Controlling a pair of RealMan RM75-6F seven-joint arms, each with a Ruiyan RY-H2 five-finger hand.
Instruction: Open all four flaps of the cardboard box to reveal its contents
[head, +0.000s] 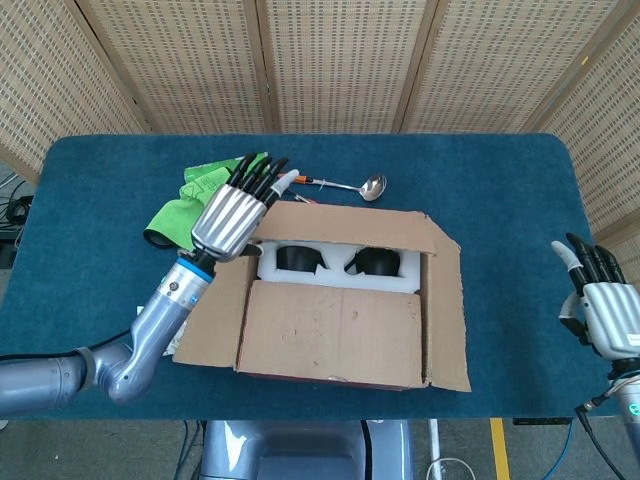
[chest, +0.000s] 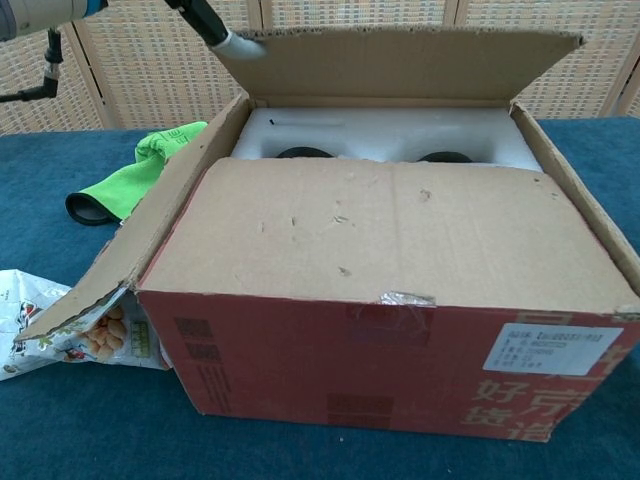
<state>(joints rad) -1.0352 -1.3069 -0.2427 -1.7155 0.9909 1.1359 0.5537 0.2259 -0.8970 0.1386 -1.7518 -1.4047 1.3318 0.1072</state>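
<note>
The cardboard box (head: 330, 335) (chest: 400, 345) sits mid-table. Its far flap (head: 350, 222) (chest: 400, 62) stands raised, and my left hand (head: 232, 215) is open at its left corner, thumb tip (chest: 232, 42) against the flap and fingers spread above it. The near flap (chest: 400, 230) lies flat over the front half. The left flap (head: 208, 322) and right flap (head: 446, 310) are folded outward. Inside, white foam (head: 335, 270) (chest: 390, 132) holds two dark round items (head: 295, 258). My right hand (head: 603, 308) hangs open at the table's right edge, far from the box.
A green cloth (head: 178, 216) (chest: 130, 180) and a green can (head: 205, 173) lie behind the box's left corner, with a metal ladle (head: 350, 185) beside them. A snack packet (chest: 55, 335) lies under the left flap.
</note>
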